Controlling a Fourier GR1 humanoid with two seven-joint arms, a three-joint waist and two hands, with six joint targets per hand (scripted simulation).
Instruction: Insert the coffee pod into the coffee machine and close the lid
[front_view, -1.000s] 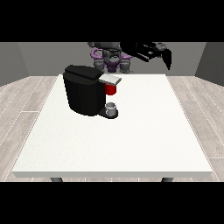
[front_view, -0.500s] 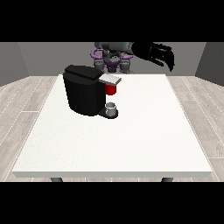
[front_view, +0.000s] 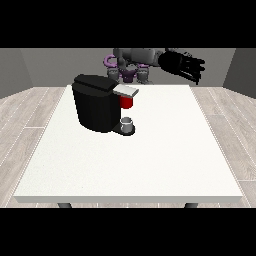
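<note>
A black coffee machine (front_view: 97, 102) stands on the white desk (front_view: 150, 160), left of centre and towards the far side. A grey lid (front_view: 126, 90) juts from its top to the right, with a red thing at the machine (front_view: 127, 101) just beneath it. A grey cup sits on the machine's base below. The hand at the view's right (front_view: 182, 65) hangs above the desk's far right edge, fingers spread straight, holding nothing.
</note>
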